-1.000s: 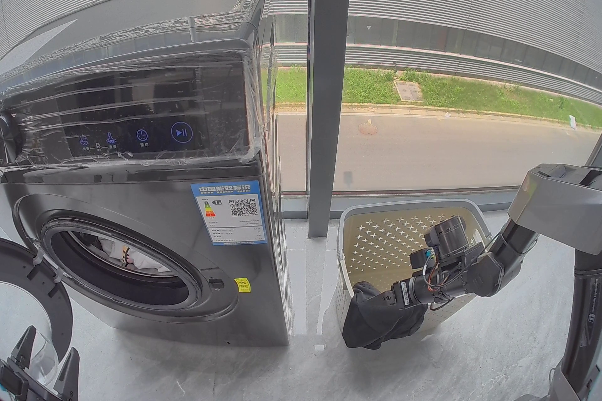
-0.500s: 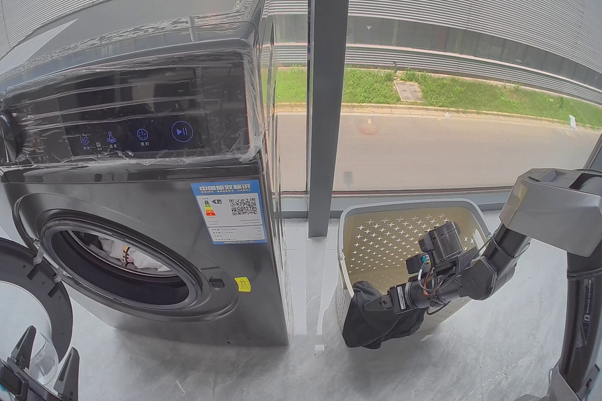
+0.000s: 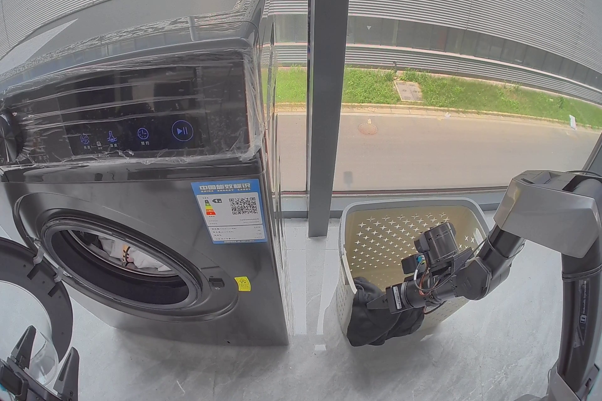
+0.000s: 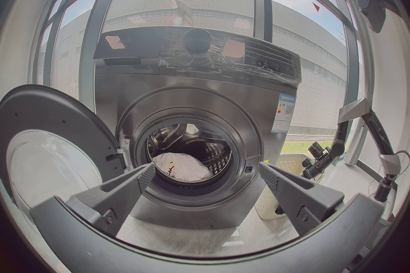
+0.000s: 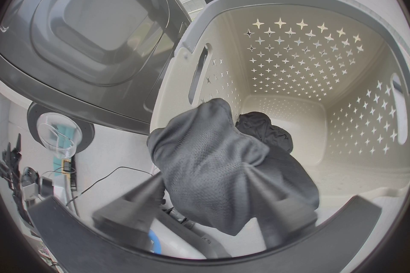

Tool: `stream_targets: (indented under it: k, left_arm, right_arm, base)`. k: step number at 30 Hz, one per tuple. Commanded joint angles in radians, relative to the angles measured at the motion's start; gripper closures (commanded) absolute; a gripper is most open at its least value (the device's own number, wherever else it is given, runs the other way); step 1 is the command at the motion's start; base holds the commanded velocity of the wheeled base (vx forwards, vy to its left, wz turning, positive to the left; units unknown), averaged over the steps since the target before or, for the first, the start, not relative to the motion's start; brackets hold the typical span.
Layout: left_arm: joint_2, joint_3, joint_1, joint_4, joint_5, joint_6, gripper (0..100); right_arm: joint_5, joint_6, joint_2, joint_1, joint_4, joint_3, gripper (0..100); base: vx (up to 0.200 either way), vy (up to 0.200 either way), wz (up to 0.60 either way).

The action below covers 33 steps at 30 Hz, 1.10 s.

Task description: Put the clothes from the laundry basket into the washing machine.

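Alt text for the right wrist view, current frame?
The right gripper is closing on a dark grey mesh garment draped over the rim of a cream laundry basket with star-shaped holes. A second, black garment lies deeper in the basket, and the washing machine stands close beside it, its grey side panel facing the camera.

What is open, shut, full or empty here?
door: open.
washer: holds a white cloth.
basket: upright, dark cloth over its rim.
right gripper: closing on dark cloth.
left gripper: open, empty.
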Motion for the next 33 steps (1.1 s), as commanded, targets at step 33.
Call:
stream_targets:
  k: [33]
  left_arm:
    - [-0.016,0.0,0.0,-0.001,0.0,-0.005,0]
  right_arm:
    - [0.054,-0.067,-1.005,0.004,-0.002,0.185,100]
  base:
    - [0.0,0.0,0.0]
